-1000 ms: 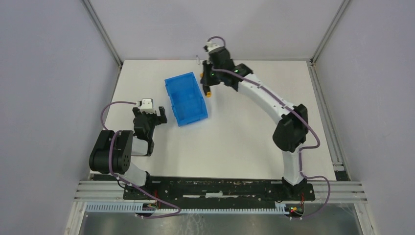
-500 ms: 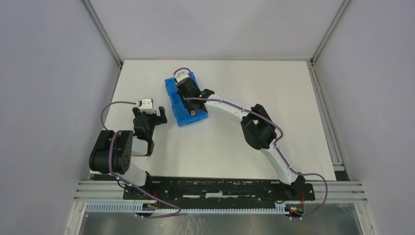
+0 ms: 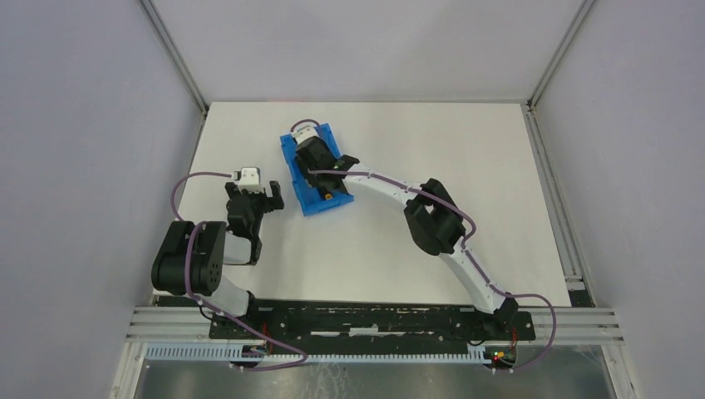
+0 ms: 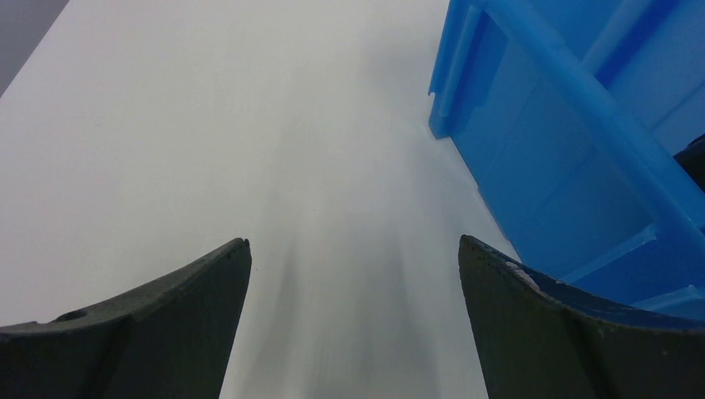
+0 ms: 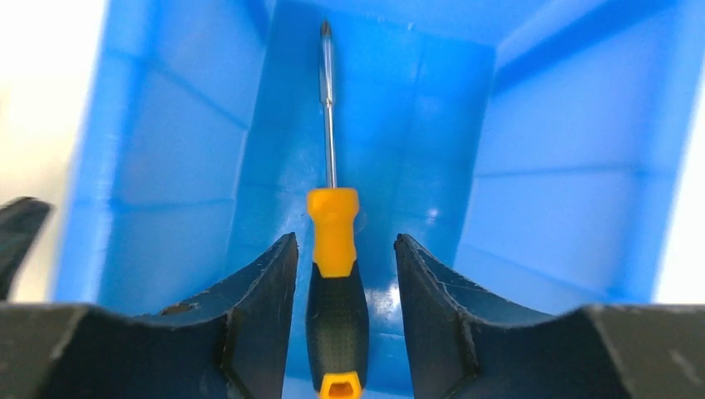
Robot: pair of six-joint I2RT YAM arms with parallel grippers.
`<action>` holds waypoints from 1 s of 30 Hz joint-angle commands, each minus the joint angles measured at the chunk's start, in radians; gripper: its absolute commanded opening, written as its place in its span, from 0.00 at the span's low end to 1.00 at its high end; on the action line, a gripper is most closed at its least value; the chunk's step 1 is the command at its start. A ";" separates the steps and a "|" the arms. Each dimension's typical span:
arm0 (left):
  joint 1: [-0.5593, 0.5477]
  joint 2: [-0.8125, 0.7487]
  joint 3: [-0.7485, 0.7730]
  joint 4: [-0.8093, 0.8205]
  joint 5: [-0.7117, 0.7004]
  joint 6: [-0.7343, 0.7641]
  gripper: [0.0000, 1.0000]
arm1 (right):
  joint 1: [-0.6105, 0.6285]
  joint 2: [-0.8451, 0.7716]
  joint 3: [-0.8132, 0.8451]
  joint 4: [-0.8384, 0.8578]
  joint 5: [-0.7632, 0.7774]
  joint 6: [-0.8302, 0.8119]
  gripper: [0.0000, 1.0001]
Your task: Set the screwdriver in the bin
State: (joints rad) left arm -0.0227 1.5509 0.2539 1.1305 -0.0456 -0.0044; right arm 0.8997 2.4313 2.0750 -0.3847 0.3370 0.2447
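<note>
While the left arm sits folded at the near left of the table (image 4: 208, 125), it seems to play no part in the job; the left gripper (image 4: 353, 241) hangs low over bare white surface, fingers spread wide with nothing between them; the bin (image 4: 582, 125) stands just to its right, though whether the right finger touches the blue wall cannot be told.

Farther in, the right arm reaches from the near right across to the bin, which sits left of centre toward the far side; the right gripper (image 5: 345, 237) is down between the walls, over the bin's near half by the top view, its wrist above the far half. Its fingers are parted and stand off the handle, a strip of blue showing on each side; nothing is gripped. Between them is the screwdriver (image 5: 332, 224), its black-and-orange handle close to the wrist camera and its thin shaft running on ahead toward an end wall, the tip stopping short of it; blue walls show on the left, on the right and ahead of it. Whether it already rests flat on the floor or is just dropping cannot be told.

Judged from this, the carry is over and the release is made or all but made, so the task is nearly finished; what is left is to lift the right gripper straight out without snagging the handle, and to see the screwdriver settle inside.
</note>
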 commanded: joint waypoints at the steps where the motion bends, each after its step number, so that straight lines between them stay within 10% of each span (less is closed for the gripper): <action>1: 0.006 -0.018 -0.001 0.026 0.007 -0.022 1.00 | 0.017 -0.238 0.014 0.088 0.043 -0.055 0.55; 6: 0.006 -0.017 -0.001 0.026 0.007 -0.022 1.00 | 0.017 -0.517 -0.151 0.152 0.012 -0.142 0.98; 22: 0.006 -0.016 -0.001 0.026 0.006 -0.022 1.00 | -0.275 -1.473 -1.481 0.481 0.299 -0.141 0.98; 30: 0.006 -0.017 -0.001 0.026 0.007 -0.022 1.00 | -0.320 -1.644 -1.847 0.599 0.281 -0.065 0.98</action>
State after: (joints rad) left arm -0.0223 1.5509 0.2539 1.1305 -0.0460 -0.0044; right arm 0.5827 0.8303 0.2771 0.0631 0.6106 0.1272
